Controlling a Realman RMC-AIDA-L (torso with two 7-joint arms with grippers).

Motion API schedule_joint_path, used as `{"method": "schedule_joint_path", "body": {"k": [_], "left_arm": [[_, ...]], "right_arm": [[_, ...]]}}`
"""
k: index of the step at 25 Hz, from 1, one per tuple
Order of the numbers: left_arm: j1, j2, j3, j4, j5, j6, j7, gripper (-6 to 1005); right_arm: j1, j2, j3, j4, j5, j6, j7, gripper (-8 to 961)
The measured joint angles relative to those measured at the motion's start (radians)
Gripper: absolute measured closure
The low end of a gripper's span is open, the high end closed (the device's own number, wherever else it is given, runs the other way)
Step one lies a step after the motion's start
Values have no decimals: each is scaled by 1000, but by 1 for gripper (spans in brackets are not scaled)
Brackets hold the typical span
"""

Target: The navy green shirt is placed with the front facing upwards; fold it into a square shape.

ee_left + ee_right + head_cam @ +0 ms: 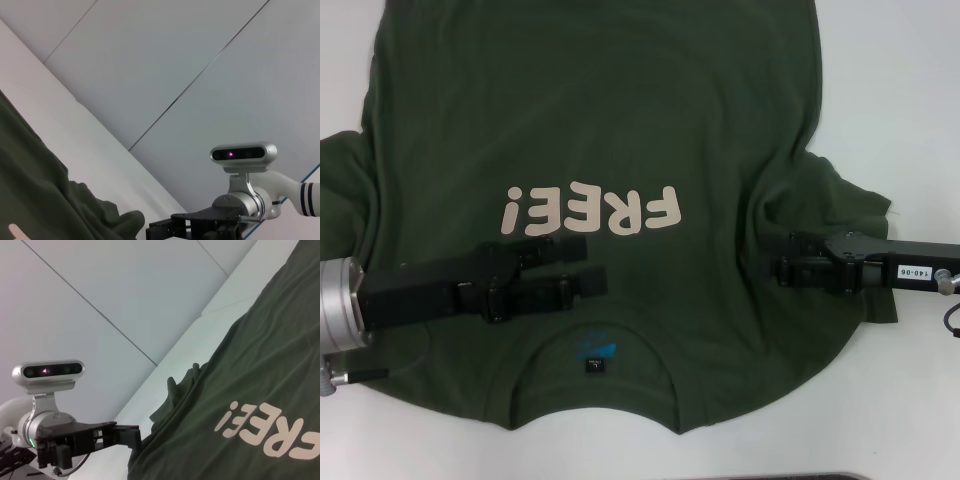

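Head view is showing me the shirt (600, 130) lying flat on the white table (900, 90), front up, its collar at the near edge and the hem running out of sight at the far side, so the cream letters (590, 210) are reading upside down to me. The small black neck tag (593, 366) is sitting just inside the collar. My left gripper (582, 264) is reaching in from the left, lying low over the chest just near of the letters; its two fingers are lying side by side with a wide gap between them, holding nothing that I can see. My right gripper (772, 258) is coming in from the right, pressing at the bunched cloth by the right sleeve (850, 200); its fingers are open, not closed on the fabric.
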Motion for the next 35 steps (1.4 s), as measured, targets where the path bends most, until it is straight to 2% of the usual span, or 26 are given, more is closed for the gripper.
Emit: {"method": "schedule_joint_path", "body": {"k": [22,27,33,35], "left_arm": [[1,0,0,-3,0,-13,-3,125],[1,0,-2,-3,0,-13,-4,125],[-3,0,-2,-3,0,-13,-5,126],[-3,0,-2,-3,-1,-13,-5,126]], "right_arm": [[-3,-3,2,-5,4,-2,0,72],[-36,-32,39,-7,5,-10,5,72],[-107,-98,58,-30,2,-13,41,71],[-128,-113,64,-49,2,-20,68,71]]}}
